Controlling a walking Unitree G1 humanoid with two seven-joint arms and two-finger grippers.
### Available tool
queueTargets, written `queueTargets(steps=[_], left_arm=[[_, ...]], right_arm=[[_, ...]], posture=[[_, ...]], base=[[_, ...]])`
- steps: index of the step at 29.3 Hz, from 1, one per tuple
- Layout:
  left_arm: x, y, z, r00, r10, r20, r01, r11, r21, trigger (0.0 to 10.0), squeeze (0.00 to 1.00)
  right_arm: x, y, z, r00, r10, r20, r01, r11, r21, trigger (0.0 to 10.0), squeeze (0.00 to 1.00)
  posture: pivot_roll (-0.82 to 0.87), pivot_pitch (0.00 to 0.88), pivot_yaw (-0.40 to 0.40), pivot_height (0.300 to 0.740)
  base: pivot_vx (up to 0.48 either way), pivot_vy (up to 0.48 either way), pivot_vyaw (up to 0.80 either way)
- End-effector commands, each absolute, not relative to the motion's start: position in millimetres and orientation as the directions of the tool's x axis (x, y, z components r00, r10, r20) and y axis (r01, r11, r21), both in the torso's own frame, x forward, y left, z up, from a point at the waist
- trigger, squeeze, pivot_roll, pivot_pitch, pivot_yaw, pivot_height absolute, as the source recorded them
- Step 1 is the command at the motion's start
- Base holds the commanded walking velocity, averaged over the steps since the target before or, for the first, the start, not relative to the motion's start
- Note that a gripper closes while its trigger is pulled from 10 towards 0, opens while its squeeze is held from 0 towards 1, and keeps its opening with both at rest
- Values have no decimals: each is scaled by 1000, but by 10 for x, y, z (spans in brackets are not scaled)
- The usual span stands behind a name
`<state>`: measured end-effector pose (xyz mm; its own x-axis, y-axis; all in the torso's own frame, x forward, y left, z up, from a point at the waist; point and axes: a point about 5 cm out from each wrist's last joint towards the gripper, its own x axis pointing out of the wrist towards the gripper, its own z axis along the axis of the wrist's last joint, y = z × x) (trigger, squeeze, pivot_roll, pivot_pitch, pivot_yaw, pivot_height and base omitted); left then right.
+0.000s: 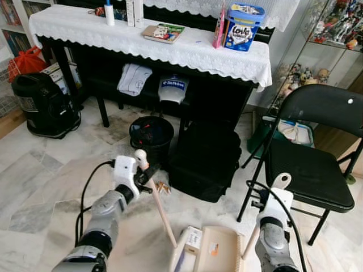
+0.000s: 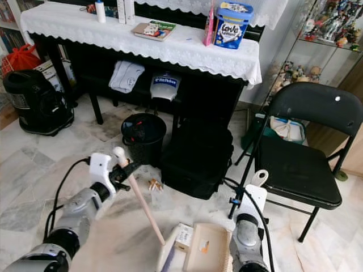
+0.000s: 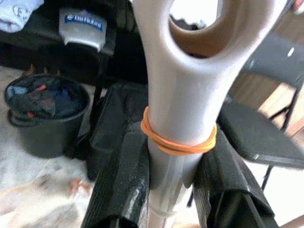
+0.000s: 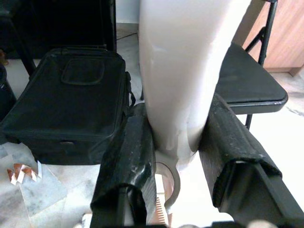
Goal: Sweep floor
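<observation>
Dustpan [image 1: 218,249] handle clamped in right hand [image 4: 173,142], broom [image 1: 161,212] gripped by left hand [image 1: 143,177]

Broom handle [image 1: 161,211] slants across the marble floor [image 1: 39,175], its top end held in the left gripper [image 1: 143,177], its lower end beside the dustpan [image 1: 212,249] at the near edge. Right gripper [image 4: 173,142] is clamped on the dustpan handle [image 1: 280,182], right of the pan. Scrap of litter [image 1: 163,187] lies on the floor just past the broom handle. Behind it, the bin [image 1: 151,136]; right of that, the black bag [image 1: 205,158]; further right, the folding chair [image 1: 317,153]. Behind them all stands the cloth-covered table [image 1: 153,42], tub [image 1: 243,25] on its right end, book [image 1: 163,32] mid-top. Vacuum cleaner [image 1: 42,105] sits far left.
</observation>
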<state>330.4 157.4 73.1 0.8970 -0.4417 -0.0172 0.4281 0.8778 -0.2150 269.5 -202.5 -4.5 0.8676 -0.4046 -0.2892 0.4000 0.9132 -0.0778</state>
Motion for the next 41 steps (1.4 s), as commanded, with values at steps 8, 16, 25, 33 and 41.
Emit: queueTargets(steps=[8, 16, 25, 33, 41], left_arm=[[3273, 1406, 951, 820, -559, 124, 566, 756, -328, 10000, 0], [3338, 1554, 1162, 868, -454, 202, 495, 825, -272, 10000, 0], [3327, 1639, 1209, 927, -311, 210, 346, 925, -155, 10000, 0], [3241, 1587, 1040, 934, -328, 141, 334, 942, -22, 10000, 0], [3185, 1574, 906, 948, -308, 78, 301, 949, 92, 10000, 0]], right_arm=[[2751, -2028, 12, 876, -401, -269, 399, 915, -64, 10000, 0], [2762, -2013, 16, 878, -395, -270, 393, 917, -64, 10000, 0], [2764, -2007, 22, 882, -390, -264, 389, 919, -58, 10000, 0], [2788, -1946, 37, 902, -347, -256, 356, 934, -10, 10000, 0], [2836, -1829, 65, 928, -278, -248, 300, 952, 56, 10000, 0]], posture=[[-40, 7, -108, 740], [-29, 1, -112, 740], [-33, 0, -111, 740], [-30, 0, -111, 740], [-25, 0, -111, 740]], base=[[0, 0, 0], [0, 0, 0], [0, 0, 0], [0, 0, 0], [0, 0, 0]])
